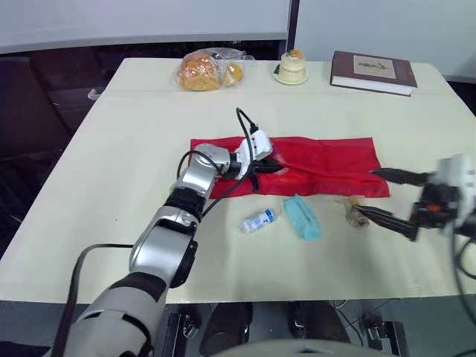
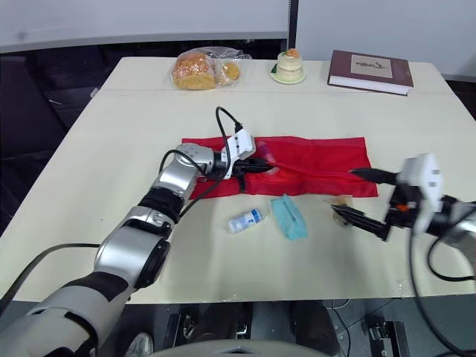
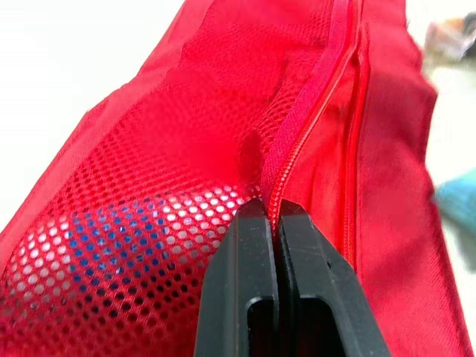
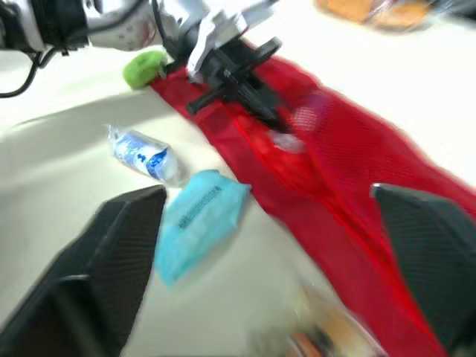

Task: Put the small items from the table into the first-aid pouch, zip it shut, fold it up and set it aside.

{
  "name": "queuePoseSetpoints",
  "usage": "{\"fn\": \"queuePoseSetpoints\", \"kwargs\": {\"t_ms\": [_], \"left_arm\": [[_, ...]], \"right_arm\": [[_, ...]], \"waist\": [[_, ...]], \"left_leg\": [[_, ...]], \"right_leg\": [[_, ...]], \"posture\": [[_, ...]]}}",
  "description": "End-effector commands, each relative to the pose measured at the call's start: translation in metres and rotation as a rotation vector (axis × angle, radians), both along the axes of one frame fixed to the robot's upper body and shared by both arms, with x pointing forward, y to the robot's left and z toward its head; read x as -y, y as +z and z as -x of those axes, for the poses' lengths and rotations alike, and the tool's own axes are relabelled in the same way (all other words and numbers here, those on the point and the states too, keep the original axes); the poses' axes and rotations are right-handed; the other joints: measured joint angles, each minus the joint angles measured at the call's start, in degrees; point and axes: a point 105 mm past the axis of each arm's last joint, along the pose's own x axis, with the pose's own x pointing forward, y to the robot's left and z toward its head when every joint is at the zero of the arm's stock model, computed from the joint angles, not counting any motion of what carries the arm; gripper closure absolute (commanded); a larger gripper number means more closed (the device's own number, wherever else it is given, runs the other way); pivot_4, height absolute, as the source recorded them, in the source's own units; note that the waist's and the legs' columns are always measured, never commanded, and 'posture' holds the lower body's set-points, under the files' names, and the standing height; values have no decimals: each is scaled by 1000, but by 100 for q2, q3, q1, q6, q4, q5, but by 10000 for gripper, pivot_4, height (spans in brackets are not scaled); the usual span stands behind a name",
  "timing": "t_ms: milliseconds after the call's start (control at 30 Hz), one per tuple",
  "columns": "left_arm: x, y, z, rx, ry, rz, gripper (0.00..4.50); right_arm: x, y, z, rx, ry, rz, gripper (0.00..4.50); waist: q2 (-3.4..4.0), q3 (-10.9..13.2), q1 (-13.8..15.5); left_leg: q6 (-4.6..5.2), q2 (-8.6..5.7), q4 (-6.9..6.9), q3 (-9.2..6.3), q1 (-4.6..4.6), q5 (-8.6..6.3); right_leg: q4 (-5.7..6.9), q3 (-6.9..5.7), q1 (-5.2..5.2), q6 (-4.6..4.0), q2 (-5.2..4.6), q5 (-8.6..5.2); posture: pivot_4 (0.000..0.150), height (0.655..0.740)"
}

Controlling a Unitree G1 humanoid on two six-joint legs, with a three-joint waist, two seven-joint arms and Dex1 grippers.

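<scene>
A wide cream table [image 1: 111,186] with a smooth, evenly lit top takes up most of the room. Beyond the table's far edge runs a pale wall [image 1: 149,18], split by a dark upright strip [image 1: 293,18], with a dark band beneath it. Off the table's left side lies dark floor [image 1: 15,171].
</scene>
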Motion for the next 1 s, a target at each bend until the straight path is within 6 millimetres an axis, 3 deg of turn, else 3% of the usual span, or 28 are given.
{"fn": "queuePoseSetpoints", "kwargs": {"t_ms": [33,267,467,733,1000], "left_arm": [[-18,8,-4,33,20,-25,45000],[-30,4,-6,34,37,-44,45000],[-31,3,-6,42,32,-60,45000],[-30,1,-4,45,3,-84,45000],[-30,-1,-3,44,-5,-86,45000]], "right_arm": [[27,31,19,60,2,50,367],[39,45,26,60,-2,106,367],[9,20,12,27,62,223,367],[-91,4,-11,120,412,304,367],[-153,-46,-45,124,564,541,367]], "waist": [[0,0,16],[-1,0,11],[-1,0,7],[-3,1,-1],[-2,1,-25]], "left_leg": [[0,0,0,-2,-2,0],[0,4,0,2,-2,0],[-1,6,0,2,-1,0],[-4,10,0,-1,-6,1],[-7,-3,6,7,-12,4]], "right_leg": [[0,-2,0,0,0,0],[-2,-1,0,0,-1,0],[0,0,-1,0,-1,0],[-3,-3,-8,-1,4,-1],[-5,0,-10,0,-5,1]], "posture": [[1500,7289],[1500,7289],[1500,7289],[1500,7289],[1500,7289]]}}
